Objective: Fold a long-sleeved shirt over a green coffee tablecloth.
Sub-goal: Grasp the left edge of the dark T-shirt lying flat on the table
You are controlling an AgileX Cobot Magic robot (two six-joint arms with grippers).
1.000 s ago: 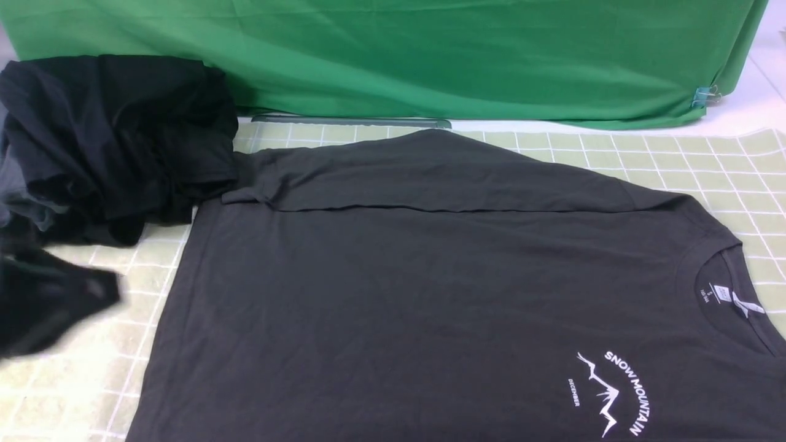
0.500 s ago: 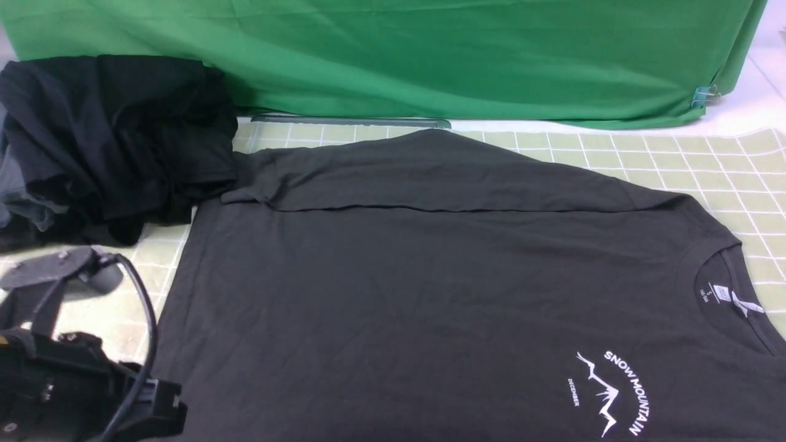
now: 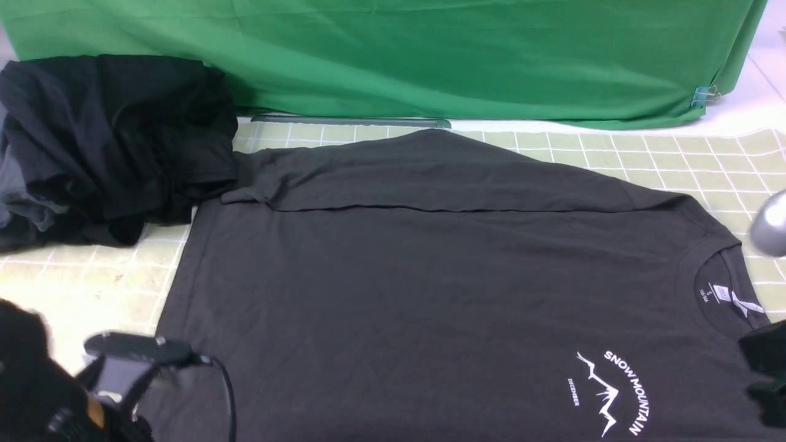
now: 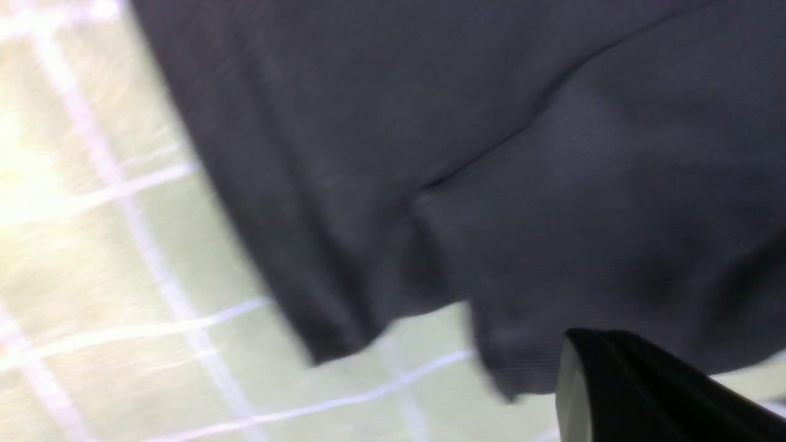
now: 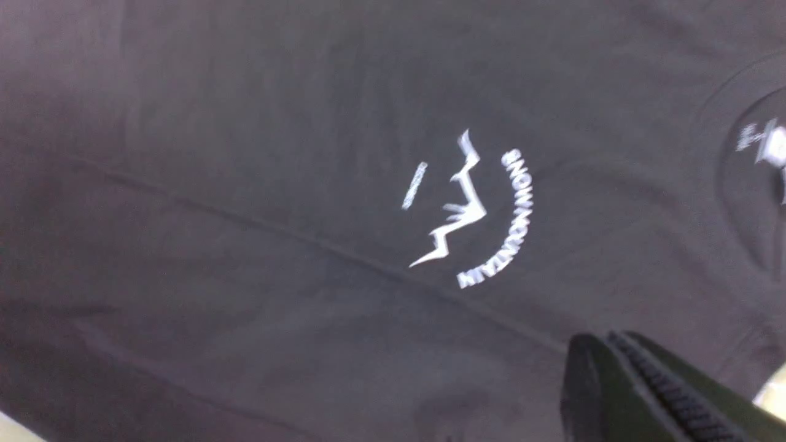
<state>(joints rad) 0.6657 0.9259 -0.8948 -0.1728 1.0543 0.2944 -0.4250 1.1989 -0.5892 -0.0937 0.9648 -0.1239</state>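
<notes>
Both shut, empty: my left fingers [image 4: 632, 393] over shirt [image 3: 430, 276] hem, right fingers [image 5: 614, 393] by print [image 5: 473, 215]. Approach step; next, open, pinch near edge.

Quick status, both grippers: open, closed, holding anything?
Left gripper: closed, by the hem of the long-sleeved shirt; no cloth seen in it.
Right gripper: closed, near the shirt's chest print, holding nothing visible.

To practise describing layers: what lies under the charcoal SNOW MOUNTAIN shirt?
The pale green white-gridded tablecloth lies under the long-sleeved shirt, showing beyond its far, left and right edges. The cloth beneath the shirt is covered, so anything there cannot be seen.
</notes>
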